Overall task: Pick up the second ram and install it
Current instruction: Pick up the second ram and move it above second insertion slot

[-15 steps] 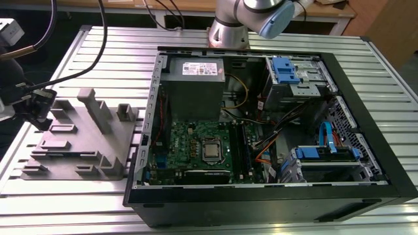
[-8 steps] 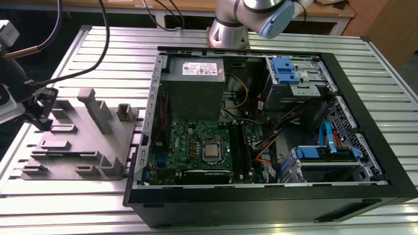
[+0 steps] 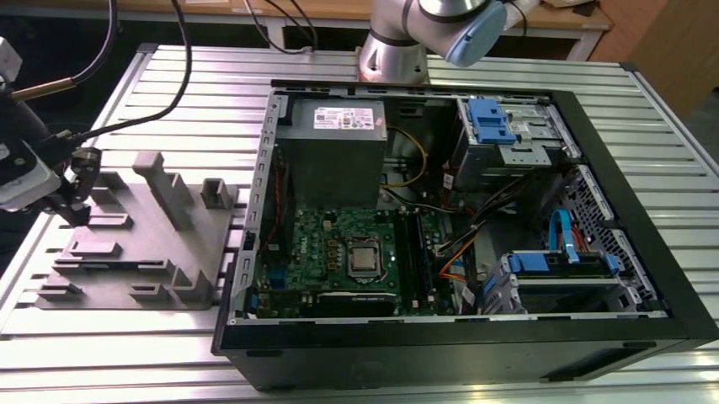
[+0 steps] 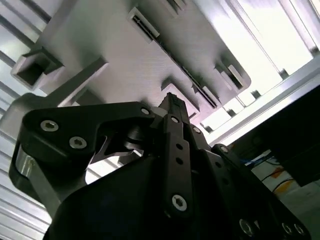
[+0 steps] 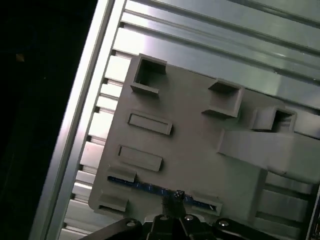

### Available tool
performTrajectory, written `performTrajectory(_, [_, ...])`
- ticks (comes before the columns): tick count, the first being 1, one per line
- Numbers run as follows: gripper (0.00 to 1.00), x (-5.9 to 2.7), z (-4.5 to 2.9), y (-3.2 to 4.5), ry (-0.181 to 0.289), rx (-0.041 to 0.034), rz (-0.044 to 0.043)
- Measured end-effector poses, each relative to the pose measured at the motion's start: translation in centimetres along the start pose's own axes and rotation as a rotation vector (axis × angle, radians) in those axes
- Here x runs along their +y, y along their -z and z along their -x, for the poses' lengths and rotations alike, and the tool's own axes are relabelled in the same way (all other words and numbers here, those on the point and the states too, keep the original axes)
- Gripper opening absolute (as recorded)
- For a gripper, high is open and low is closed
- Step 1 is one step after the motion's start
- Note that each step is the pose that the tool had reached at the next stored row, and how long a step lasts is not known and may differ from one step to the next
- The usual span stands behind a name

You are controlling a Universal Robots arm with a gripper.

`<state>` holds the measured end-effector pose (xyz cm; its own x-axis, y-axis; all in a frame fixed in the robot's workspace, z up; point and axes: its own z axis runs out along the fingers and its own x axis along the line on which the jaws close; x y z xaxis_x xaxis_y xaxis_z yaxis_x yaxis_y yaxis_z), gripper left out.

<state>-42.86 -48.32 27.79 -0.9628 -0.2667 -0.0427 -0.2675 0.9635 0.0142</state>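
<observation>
The hand (image 3: 74, 209) hangs low over the grey block (image 3: 146, 252) at the exterior view's left, well apart from the open case (image 3: 472, 337) on the slatted counter (image 3: 135, 353). I see the arm (image 3: 427, 25) rise from behind the case at the far edge of the counter.

In the first wrist view, the ram (image 5: 135, 184) stands on its long edge in a slot along one side of the block (image 5: 190, 135), a thin dark blue strip held between low grey tabs. The hand (image 5: 176, 196) hovers clear above the stick, about midway along it, and the stick is still seated in its slot. The hand is shut, and it has no hold of the stick.

The second wrist view looks past the black hand (image 4: 170, 100) to the block (image 4: 115, 45) just beyond its tip, with the bright counter slats (image 4: 260, 45) behind.

Inside the case lie the green board (image 3: 326, 252) and, beside it toward the arm, the grey supply box (image 3: 333, 151).
</observation>
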Motion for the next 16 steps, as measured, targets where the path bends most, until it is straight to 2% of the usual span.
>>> performTrajectory(16, [0.07,-0.01,-0.02,-0.41,0.291,0.005,0.0102])
